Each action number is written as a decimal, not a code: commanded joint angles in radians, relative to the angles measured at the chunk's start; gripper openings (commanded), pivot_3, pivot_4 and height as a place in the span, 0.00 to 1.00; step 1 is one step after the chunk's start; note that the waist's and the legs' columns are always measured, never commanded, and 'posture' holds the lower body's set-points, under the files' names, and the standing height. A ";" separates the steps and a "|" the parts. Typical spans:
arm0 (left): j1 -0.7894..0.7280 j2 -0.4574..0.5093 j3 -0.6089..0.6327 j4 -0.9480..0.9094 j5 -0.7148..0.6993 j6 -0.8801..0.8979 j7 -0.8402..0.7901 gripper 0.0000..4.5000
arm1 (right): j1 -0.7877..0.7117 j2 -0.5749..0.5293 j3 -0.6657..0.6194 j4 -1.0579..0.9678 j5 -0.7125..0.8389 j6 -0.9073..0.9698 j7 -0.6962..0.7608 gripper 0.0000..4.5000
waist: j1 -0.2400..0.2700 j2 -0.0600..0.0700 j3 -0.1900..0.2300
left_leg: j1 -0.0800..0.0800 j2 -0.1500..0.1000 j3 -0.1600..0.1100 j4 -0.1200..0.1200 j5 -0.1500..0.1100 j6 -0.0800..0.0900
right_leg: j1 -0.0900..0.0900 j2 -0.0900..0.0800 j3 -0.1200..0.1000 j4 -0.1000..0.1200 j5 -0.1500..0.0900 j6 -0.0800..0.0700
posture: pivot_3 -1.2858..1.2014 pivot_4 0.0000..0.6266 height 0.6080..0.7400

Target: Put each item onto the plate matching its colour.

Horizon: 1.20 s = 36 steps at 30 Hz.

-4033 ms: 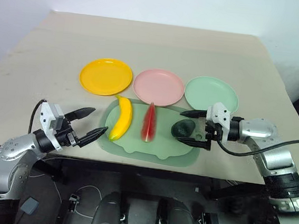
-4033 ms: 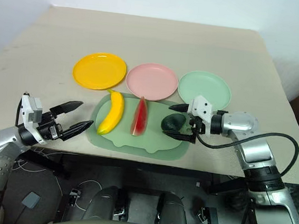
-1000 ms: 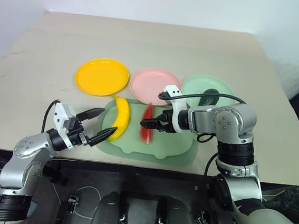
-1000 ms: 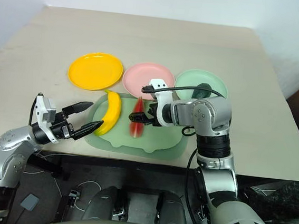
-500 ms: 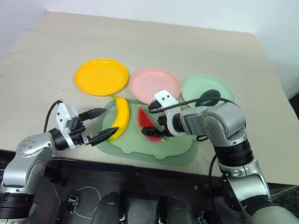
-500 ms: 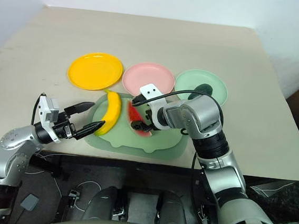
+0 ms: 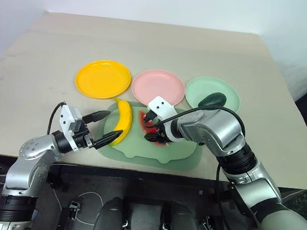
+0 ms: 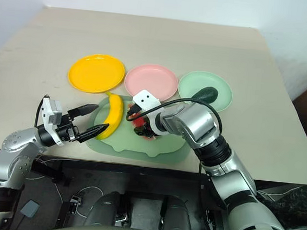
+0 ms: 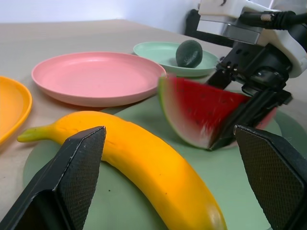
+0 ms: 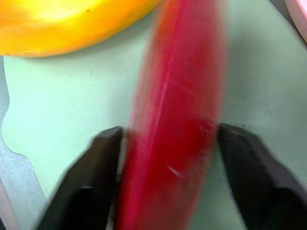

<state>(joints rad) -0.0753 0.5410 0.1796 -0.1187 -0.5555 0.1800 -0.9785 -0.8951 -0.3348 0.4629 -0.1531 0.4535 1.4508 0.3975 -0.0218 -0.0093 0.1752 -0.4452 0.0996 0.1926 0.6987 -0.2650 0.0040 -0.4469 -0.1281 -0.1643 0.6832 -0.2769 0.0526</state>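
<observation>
Closing on the watermelon (image 7: 151, 127), the right gripper (image 7: 155, 132) sits over the middle of the tray (image 7: 184, 159) in the head views, its fingers clamped across the wedge, which is tipped up off its side; the avocado (image 7: 211, 99) already lies on the green plate (image 7: 229, 91), the pink plate (image 7: 158, 87) just beyond the tray is bare, and the banana (image 7: 122, 122) lies on the tray's left part below the yellow plate (image 7: 102, 78). The left wrist view shows the left gripper (image 9: 168, 177) spread wide on either side of the banana, touching nothing. The right wrist view has a finger pressed to each red face. A good lift goes straight up first — clear of the banana — then a short carry back to the pink plate, with the release low so the wedge doesn't roll.
</observation>
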 commanded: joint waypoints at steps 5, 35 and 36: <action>0.015 0.013 0.028 -0.026 -0.004 -0.019 0.002 1.00 | -0.007 -0.034 0.030 -0.023 -0.003 0.002 0.059 0.51 | 0.001 0.000 0.000 | 0.000 0.000 0.000 0.000 0.000 0.000 | 0.000 0.000 0.000 0.000 0.000 0.000 | 0.52 0.24 0.66; 0.082 0.018 0.065 -0.112 -0.014 -0.005 0.064 1.00 | -0.549 0.224 -0.235 1.339 -0.400 -0.907 0.163 0.79 | -0.025 0.001 0.001 | -0.016 0.000 0.007 0.001 0.002 -0.003 | -0.017 0.002 0.002 0.003 0.000 0.000 | 0.52 0.24 0.66; 0.084 0.018 0.065 -0.114 -0.015 -0.004 0.065 1.00 | -0.551 0.222 -0.244 1.339 -0.404 -0.905 0.161 0.86 | -0.024 0.001 0.001 | -0.016 -0.001 0.007 0.001 0.002 -0.003 | -0.017 0.002 0.002 0.003 0.000 0.000 | 0.52 0.24 0.66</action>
<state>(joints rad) 0.0047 0.5516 0.2199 -0.1969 -0.5570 0.1843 -0.9150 -1.3965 -0.1153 0.2446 1.1909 0.0590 0.5594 0.5520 -0.0455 -0.0087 0.1758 -0.4609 0.0991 0.1989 0.7000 -0.2629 0.0015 -0.4640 -0.1260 -0.1622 0.6861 -0.2767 0.0527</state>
